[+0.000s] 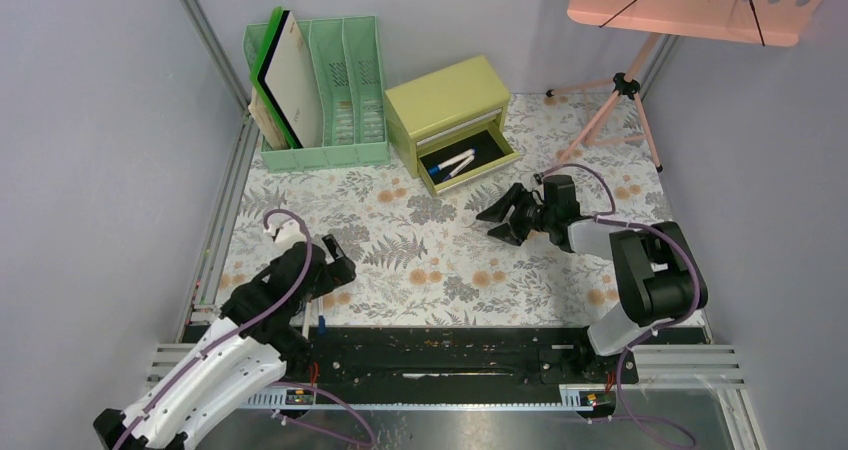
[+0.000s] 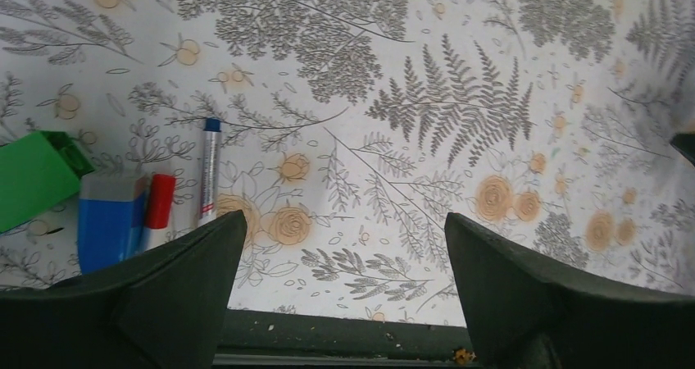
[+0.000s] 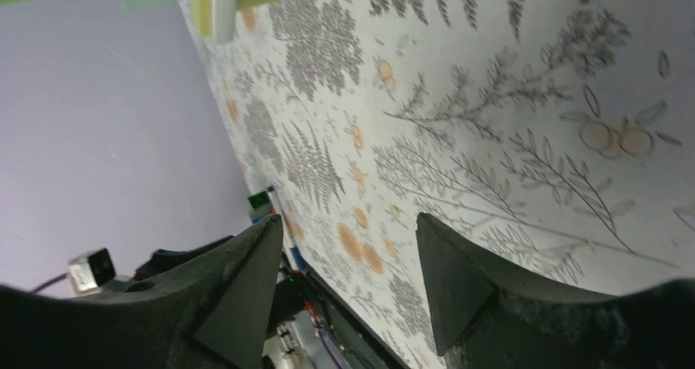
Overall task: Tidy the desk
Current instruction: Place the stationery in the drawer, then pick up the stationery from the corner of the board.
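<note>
yellow-green chest (image 1: 445,95), 1 drawer (image 1: 481,173) open, 2 pens (image 1: 452,162) inside | pale desk (image 1: 420,260) | left jaws apart | right jaws apart

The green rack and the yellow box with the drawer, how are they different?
The green rack is open on top, with folders standing upright in its left slots; the yellow box has a solid top. The yellow box has a drawer pulled open with pens lying flat inside; the green rack has none. The green rack is wider than the yellow box. Both stand at the far edge of the desk.
</note>
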Controlling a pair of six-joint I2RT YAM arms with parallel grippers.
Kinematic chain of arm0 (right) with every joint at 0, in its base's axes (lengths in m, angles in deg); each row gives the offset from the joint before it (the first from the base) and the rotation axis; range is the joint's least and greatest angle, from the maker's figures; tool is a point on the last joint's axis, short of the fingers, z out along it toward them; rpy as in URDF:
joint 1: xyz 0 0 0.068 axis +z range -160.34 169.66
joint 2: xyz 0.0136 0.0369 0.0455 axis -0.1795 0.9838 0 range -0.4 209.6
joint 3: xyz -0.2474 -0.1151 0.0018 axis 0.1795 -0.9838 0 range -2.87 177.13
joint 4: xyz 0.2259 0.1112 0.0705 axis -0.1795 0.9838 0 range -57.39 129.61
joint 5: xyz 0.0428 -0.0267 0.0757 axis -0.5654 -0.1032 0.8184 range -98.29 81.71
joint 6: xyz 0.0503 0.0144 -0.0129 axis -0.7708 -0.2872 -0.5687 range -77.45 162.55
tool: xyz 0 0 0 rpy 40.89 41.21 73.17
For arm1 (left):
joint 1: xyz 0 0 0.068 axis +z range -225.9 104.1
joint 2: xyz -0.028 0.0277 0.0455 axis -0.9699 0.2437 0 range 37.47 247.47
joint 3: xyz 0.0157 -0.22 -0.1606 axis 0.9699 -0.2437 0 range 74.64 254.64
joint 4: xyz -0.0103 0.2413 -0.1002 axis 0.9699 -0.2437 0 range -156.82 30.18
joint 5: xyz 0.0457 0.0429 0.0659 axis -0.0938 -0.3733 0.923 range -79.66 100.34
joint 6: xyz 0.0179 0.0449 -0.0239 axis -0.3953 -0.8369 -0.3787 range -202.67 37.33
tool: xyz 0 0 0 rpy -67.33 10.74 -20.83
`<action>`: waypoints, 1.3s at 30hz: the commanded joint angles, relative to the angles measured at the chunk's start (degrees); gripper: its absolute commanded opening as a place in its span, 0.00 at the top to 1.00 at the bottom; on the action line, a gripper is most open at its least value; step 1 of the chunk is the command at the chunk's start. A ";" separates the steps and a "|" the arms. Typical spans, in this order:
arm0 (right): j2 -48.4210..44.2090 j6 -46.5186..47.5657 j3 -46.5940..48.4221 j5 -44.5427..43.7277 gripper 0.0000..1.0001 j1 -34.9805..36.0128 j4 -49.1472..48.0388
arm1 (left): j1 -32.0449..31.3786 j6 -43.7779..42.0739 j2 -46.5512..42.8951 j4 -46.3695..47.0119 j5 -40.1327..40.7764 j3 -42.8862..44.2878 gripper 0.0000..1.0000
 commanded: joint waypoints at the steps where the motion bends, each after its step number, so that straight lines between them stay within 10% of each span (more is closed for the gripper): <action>1: -5.54 9.64 -0.88 -0.65 0.32 -0.21 8.97 | 0.07 2.85 3.96 -3.18 5.31 3.97 0.07; 14: -27.18 25.88 -3.27 -14.12 0.32 -0.17 37.43 | 0.02 5.97 13.36 -5.77 8.89 4.68 0.11; 39: -42.23 21.62 -15.81 -13.50 0.32 -0.19 41.24 | 4.01 3.18 39.99 -1.37 4.32 5.54 0.48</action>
